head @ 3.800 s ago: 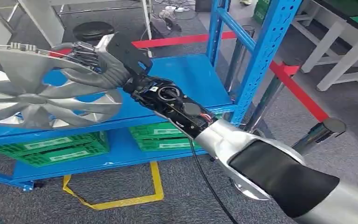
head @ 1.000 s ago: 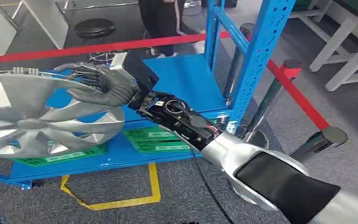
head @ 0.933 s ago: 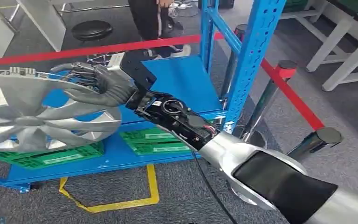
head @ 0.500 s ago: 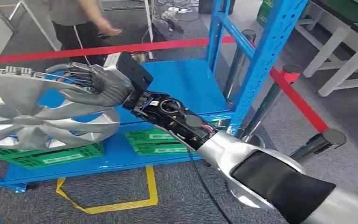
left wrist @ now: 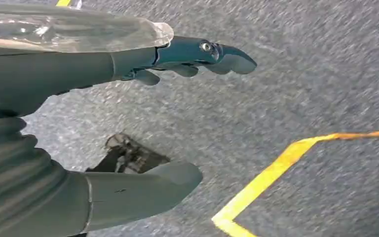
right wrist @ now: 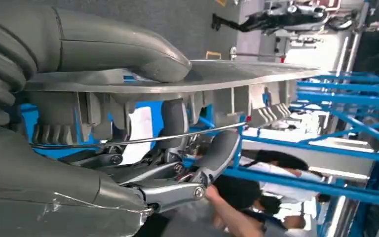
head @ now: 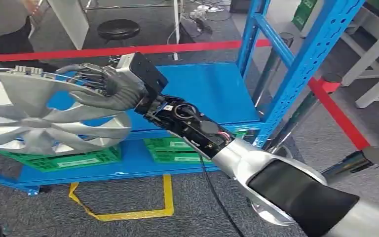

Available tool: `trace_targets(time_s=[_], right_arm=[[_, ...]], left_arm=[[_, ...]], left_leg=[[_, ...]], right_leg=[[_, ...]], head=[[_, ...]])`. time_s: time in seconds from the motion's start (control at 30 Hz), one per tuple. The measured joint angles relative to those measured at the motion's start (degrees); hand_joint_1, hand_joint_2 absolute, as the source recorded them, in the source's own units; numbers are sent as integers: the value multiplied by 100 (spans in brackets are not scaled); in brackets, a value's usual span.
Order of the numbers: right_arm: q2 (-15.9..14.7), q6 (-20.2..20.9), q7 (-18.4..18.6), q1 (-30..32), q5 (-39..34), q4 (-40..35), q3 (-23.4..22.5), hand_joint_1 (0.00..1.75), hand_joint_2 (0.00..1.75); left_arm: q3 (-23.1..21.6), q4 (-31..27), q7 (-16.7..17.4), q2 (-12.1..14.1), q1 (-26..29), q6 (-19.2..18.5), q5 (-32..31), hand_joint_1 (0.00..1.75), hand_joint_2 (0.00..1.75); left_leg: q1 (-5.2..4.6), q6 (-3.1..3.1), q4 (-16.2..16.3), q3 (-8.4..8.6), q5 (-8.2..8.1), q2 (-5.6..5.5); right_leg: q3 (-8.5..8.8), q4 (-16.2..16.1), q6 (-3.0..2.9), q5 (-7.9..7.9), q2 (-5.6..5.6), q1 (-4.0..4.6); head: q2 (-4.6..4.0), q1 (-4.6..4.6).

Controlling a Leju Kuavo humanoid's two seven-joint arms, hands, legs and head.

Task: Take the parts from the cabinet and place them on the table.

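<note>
The right hand point(head: 113, 89) had its fingers point(right wrist: 177, 123) behind the rim of the wheel cover point(head: 39, 116) and its thumb over it, pinching it; the cover hung clear in front of the blue rack point(head: 212, 94), face toward me, tilted up on edge, no long axis; the left hand point(left wrist: 128, 123) hung spread and empty; the placing on the table was still left.

My head view loses the wheel cover point(head: 39, 118) past its left edge, so I can't see its full rim. My right hand point(head: 109, 89) covers the rim where it grips. The green crates point(head: 59, 159) sit partly behind the cover. A person point(head: 5, 24) is cut off at the corner. The left wrist view's floor is blurred.
</note>
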Motion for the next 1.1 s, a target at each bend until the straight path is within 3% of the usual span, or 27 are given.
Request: trace_targets(time_s=[0.03,0.07,0.13,0.17,0.2,0.23,0.27,0.3,0.33,0.37,0.4,0.5,0.53,0.6,0.67,0.7,0.73,0.8,0.83,0.87,0.9,0.93,1.0,1.03,1.07,1.1], right_arm=[[0,-4,20,3,11,-4,0,175,175],[0,-7,24,-2,11,-7,-2,175,175],[0,-7,24,-1,11,-11,-2,175,175],[0,-7,26,5,11,-11,0,175,175],[0,-9,33,18,13,-11,0,175,175],[0,-9,37,31,13,-11,0,175,175],[0,-9,44,34,15,-11,0,175,175],[0,-7,44,32,15,-11,0,175,175],[0,-7,41,26,15,-13,0,175,175],[0,-7,37,19,13,-13,-2,175,175],[-2,-7,44,11,15,-13,-7,175,175],[-2,-7,52,14,15,-13,-4,175,175],[-2,-7,55,15,17,-15,-7,175,175],[-2,-9,52,14,48,-15,-7,175,175],[-4,-35,41,38,124,-13,-5,175,175],[-9,-44,39,56,155,-13,-4,175,175],[-13,-53,39,73,177,-11,-2,175,175],[-20,-79,39,88,221,-11,0,175,175],[-20,-85,31,84,236,-11,0,175,175],[-20,-90,26,83,238,-11,0,175,175],[-20,-94,6,71,240,-11,0,175,175],[-20,-103,-4,62,247,-11,0,175,175],[-20,-118,-18,65,275,-11,0,175,175],[-17,-129,-18,66,291,-11,2,175,175],[-17,-131,-18,69,304,-11,7,175,175],[-18,-138,-26,57,304,-11,4,175,175]], left_arm=[[0,4,0,-11,0,0,-9,0,175],[0,4,0,-7,-13,2,-13,0,175],[0,4,0,9,-24,11,-15,0,175],[0,7,2,2,-16,11,-15,0,175],[0,7,2,-7,-7,11,-15,0,175],[0,7,2,-7,-3,11,-15,0,175],[0,7,2,4,-6,11,-15,0,175],[0,7,2,9,-13,11,-15,0,175],[0,7,2,13,-22,11,-17,0,175],[0,11,4,4,-47,11,-20,0,175],[0,11,7,11,-51,11,-20,0,175],[0,13,20,-11,-39,13,-22,0,175],[0,13,20,-9,-39,18,-22,0,175],[0,13,22,-7,-49,20,-31,0,175],[0,13,26,-9,-48,26,-39,0,175],[0,13,28,-9,-46,31,-39,0,175],[0,13,31,-9,-45,35,-41,0,175],[0,15,31,-22,-46,35,-46,0,175],[0,15,33,-22,-47,35,-46,0,175],[0,17,31,-47,-46,35,-48,0,175],[0,17,31,-55,-58,35,-52,0,175],[0,17,31,-31,-65,37,-52,0,175],[0,17,33,-31,-57,42,-55,0,175],[0,20,35,-26,-58,42,-57,0,175],[0,24,35,-50,-50,42,-59,0,175],[0,24,35,-39,-61,44,-63,0,175]], left_leg=[[21,-22,69,-14,-72,75],[13,-65,330,-146,-218,154],[40,-147,1335,-675,-613,196],[49,-175,1711,-899,-714,209],[67,-198,1847,-1007,-684,223],[88,-209,1709,-974,-536,233],[101,-217,1274,-787,-267,253],[107,-223,732,-524,2,297],[109,-228,176,-236,227,447],[31,-206,23,-170,145,516],[47,-101,15,-182,172,428],[37,8,30,-186,149,333],[65,61,13,-163,157,314],[53,118,13,-150,147,266],[33,139,16,-140,133,202],[24,145,17,-134,129,162],[19,146,18,-123,127,115],[16,142,21,-98,117,18],[13,128,23,-79,108,-32],[38,114,18,-100,99,-55],[12,86,46,-125,100,-96],[16,44,54,-166,123,-126],[52,-26,7,-176,156,-199],[64,-57,52,-193,106,-212],[33,-92,135,-218,62,-22],[36,-122,489,-381,-155,116]], right_leg=[[52,-56,-19,23,-28,-22],[62,-75,-43,30,-52,-26],[62,-74,-54,22,-105,-25],[62,-73,-56,15,-136,-26],[64,-73,-56,11,-162,-26],[67,-70,-47,2,-185,-27],[67,-54,-31,-12,-212,-33],[71,-34,-4,-33,-233,-42],[78,-9,35,-65,-255,-39],[61,12,77,-92,-265,9],[62,18,98,-102,-290,17],[102,10,179,-151,-385,12],[34,81,223,-227,-330,-19],[-225,742,235,-625,-210,-22],[-716,1791,234,-1022,-163,-22],[-863,2064,226,-1069,-159,-21],[-888,2049,212,-974,-156,-22],[-599,1330,158,-487,-132,-17],[-348,737,109,-170,-54,1],[-181,334,52,3,142,-2],[-126,180,40,-20,191,-9],[-40,79,56,-66,147,-13],[-39,88,43,-60,93,28],[30,-16,-6,-19,28,-69],[57,-37,-18,-8,3,-42],[62,-44,-37,-3,-32,-44]], head=[[0,-1],[0,-45],[0,-61],[0,-63],[0,-65],[0,-63],[0,-61],[0,-65],[0,-72],[-2,-105],[0,-72],[0,-39],[0,-39],[0,3],[0,11],[0,11],[0,11],[0,18],[0,31],[0,31],[0,-4],[0,27],[0,35],[0,42],[0,31],[0,-33]])
